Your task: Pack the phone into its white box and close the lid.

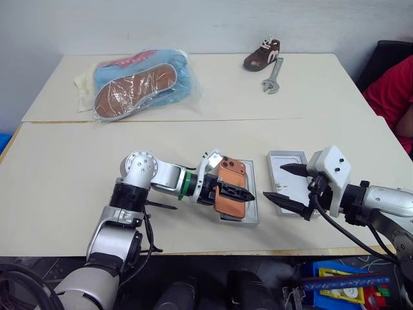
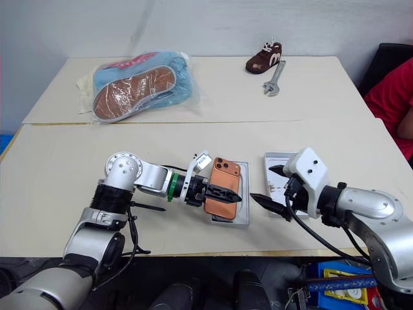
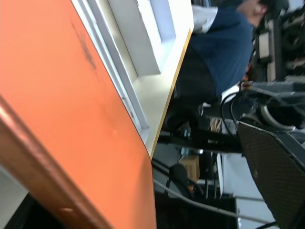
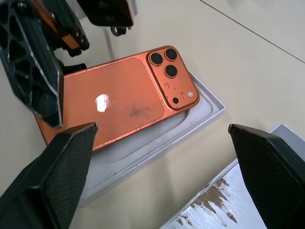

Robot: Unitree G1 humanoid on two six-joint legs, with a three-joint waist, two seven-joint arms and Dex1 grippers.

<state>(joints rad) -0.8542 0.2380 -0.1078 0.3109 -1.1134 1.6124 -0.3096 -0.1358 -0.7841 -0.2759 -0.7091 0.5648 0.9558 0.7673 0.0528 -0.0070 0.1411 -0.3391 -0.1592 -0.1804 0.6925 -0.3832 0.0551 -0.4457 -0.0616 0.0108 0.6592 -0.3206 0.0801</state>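
- Our left gripper [image 1: 233,192] reaches in from the left. Its two black fingers are spread, one on each side of the phone [image 4: 119,95].
- In the left wrist view, a clear gap shows between the phone's orange back and one finger [image 3: 271,171], so the jaws are released and not clamping.
- The phone lies back up, with its dark lenses at the far corner. It sits tilted across a shallow tray that is white inside, which we read as the box [image 4: 143,157].
- The phone's camera end is over the box's far part. Its near end rides above the box's near rim and is not seated flat.
- The lid lies just to the right of the white box on the same table [image 1: 77,168], apart from it and with nothing in it.
- The brown smear [image 4: 214,200] on the lid's inner face shows in the right wrist view.
- Our right gripper [image 1: 289,187] hovers over the near end of the lid. Its jaws are spread wide and hold nothing.
- On the far table lie a shoe insole in a blue plastic bag [image 1: 139,81], a small brown shoe [image 1: 262,54] and a wrench [image 1: 273,76].
- A person's red sleeve [image 1: 395,90] shows at the right edge.
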